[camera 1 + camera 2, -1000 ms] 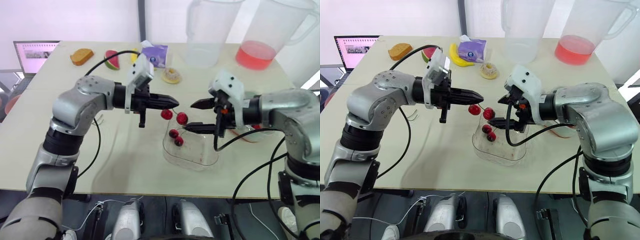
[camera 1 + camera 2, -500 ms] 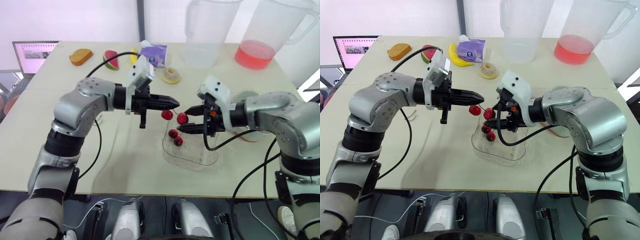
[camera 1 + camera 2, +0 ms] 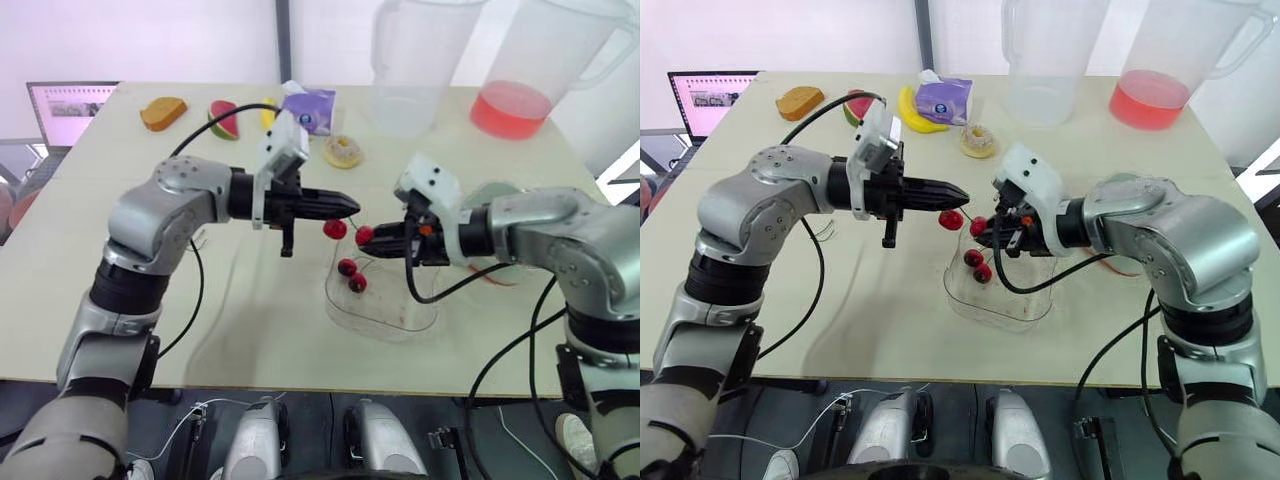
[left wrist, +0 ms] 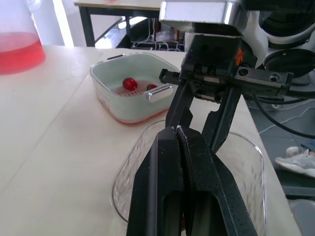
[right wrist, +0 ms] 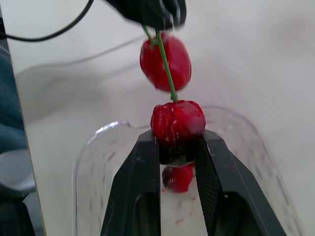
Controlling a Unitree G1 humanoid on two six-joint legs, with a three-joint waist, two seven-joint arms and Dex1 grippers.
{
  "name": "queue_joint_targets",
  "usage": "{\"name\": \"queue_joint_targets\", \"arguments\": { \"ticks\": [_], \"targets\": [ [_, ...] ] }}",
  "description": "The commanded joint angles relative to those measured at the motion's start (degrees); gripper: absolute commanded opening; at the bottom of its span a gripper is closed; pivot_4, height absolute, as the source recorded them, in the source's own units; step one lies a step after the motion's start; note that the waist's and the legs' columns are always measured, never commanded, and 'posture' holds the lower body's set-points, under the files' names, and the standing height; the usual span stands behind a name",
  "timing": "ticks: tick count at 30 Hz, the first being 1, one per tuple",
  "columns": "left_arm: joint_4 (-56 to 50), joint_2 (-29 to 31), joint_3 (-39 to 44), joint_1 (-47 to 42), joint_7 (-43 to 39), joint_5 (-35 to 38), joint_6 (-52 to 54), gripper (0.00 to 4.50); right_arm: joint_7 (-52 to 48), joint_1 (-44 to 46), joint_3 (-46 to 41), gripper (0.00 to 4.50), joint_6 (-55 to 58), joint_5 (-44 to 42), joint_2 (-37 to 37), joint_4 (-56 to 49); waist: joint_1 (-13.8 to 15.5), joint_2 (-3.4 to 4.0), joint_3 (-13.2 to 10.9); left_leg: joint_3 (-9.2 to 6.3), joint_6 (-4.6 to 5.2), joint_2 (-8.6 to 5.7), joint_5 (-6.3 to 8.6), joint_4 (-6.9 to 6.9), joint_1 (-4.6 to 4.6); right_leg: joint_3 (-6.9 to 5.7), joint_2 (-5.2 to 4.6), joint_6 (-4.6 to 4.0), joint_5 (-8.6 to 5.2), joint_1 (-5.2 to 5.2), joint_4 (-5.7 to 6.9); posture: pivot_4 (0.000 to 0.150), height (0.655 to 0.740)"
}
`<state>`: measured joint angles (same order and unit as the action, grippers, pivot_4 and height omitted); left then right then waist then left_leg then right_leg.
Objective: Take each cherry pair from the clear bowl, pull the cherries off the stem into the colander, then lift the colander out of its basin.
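My left gripper (image 3: 352,206) is shut on the green stem (image 5: 165,69) of a cherry pair, holding it above the clear bowl (image 3: 385,312). One red cherry (image 3: 334,229) hangs free below the left fingertips. My right gripper (image 5: 177,142) is shut on the other cherry (image 5: 177,122), with a finger on each side of it. A second cherry pair (image 3: 350,275) lies inside the bowl. The white colander (image 4: 123,105) sits in its basin behind my right gripper, with cherries in it.
At the table's far side stand a pitcher of red liquid (image 3: 512,100) and a clear pitcher (image 3: 410,75). A donut (image 3: 344,152), tissue pack (image 3: 308,108), watermelon slice (image 3: 224,118) and bread (image 3: 163,112) lie at the back left. A laptop (image 3: 70,110) sits beyond the left edge.
My right gripper moved left toward the hanging pair and closed its fingers on one cherry. The left gripper stayed in place with the stem.
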<state>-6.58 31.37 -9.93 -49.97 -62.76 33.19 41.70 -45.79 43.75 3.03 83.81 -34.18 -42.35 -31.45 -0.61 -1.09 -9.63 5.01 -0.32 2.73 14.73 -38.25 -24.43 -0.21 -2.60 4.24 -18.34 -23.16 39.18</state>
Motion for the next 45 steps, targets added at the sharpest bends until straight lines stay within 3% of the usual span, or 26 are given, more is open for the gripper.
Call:
{"name": "queue_joint_targets", "arguments": {
  "ticks": [1, 9, 14, 20, 25, 44, 45],
  "targets": [
    [-2.0, 0.1, 1.9, -0.5, 0.5, 0.5, -0.3, 0.00, 0.7, -2.9, 0.1, 0.61, -0.9, -0.9, -2.3, -1.1, -0.1, -0.01, 0.0, 0.00, 0.00, 0.00, 0.00, 0.00, -0.01, 0.00, 0.00, 0.00, 0.00, 0.00, 0.00, 0.150, 0.7400],
    [-2.5, 0.3, 2.1, -0.2, 1.0, 0.7, 0.2, 0.00, 3.0, -6.1, -4.0, 0.61, -0.7, -2.7, -3.0, -1.9, -0.2, -0.01, 0.0, 0.00, -0.01, 0.05, 0.00, 0.01, -0.01, 0.02, 0.03, 0.00, 0.00, -0.04, 0.00, 0.150, 0.7400],
    [-2.7, 0.5, 2.4, -0.1, 1.3, 0.8, 0.5, 0.00, 6.3, -5.8, -11.9, 0.61, 0.5, -2.2, -4.6, 0.4, 0.0, -0.01, 0.0, 0.00, -0.01, 0.03, 0.00, 0.01, -0.02, 0.01, 0.01, 0.00, 0.00, -0.03, 0.00, 0.150, 0.7400],
    [-3.3, 0.0, 2.6, 0.4, 2.7, 1.4, 1.4, 0.00, 21.6, -6.4, -21.5, 0.61, 0.7, 9.8, -4.8, 12.7, 0.1, -0.01, 0.0, 0.02, -0.01, 0.01, -0.01, 0.00, -0.02, 0.01, 0.00, 0.00, 0.00, -0.02, 0.00, 0.150, 0.7400],
    [-3.9, -0.2, 2.7, 0.7, 3.5, 2.0, 2.4, 0.00, 27.1, -7.6, -23.0, 0.61, -2.6, 13.8, -1.8, 17.5, -0.4, 0.01, 0.0, 0.05, -0.26, 0.02, -0.15, 0.03, -0.02, 0.04, 0.02, 0.01, 0.00, -0.05, -0.02, 0.150, 0.7400],
    [-4.1, -0.2, 2.9, 0.9, 4.5, 1.8, 3.1, 0.00, 28.1, -9.1, -23.2, 0.61, -6.1, 14.0, 1.4, 27.0, -0.1, 0.04, 0.0, 0.08, -0.24, 0.01, -0.14, 0.09, -0.01, 0.09, 0.11, 0.01, 0.00, -0.09, 0.00, 0.150, 0.7400],
    [-4.0, -0.2, 2.9, 0.9, 4.5, 1.8, 3.1, 0.00, 28.3, -8.8, -23.6, 1.50, -6.1, 13.9, 1.5, 26.8, -0.1, 0.04, 0.0, 0.08, -0.24, 0.01, -0.14, 0.09, -0.01, 0.09, 0.11, 0.01, 0.00, -0.09, 0.00, 0.150, 0.7400]
  ]
}}
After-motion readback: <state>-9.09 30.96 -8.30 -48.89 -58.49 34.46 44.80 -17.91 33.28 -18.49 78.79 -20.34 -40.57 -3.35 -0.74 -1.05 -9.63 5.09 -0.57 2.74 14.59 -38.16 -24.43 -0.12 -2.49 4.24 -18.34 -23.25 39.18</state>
